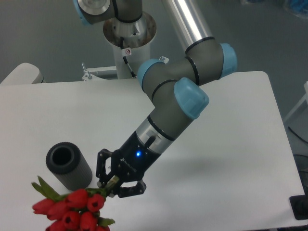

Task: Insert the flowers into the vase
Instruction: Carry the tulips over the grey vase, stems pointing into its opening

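While fingers (114, 181) grip flowers (72, 210), vase (69, 166) beside

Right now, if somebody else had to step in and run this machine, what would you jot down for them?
End effector: shut on the flowers' stems, tilted low toward the front left of the table.
Flowers: red tulip bunch held in the air, buds toward the camera, just in front of the vase.
Vase: dark ribbed cylinder near the table's left front, mouth open and empty, apparently upright.
Done: flowers picked up and brought next to the vase.
Left: turn the bunch stems-down over the mouth, lower it in, release.
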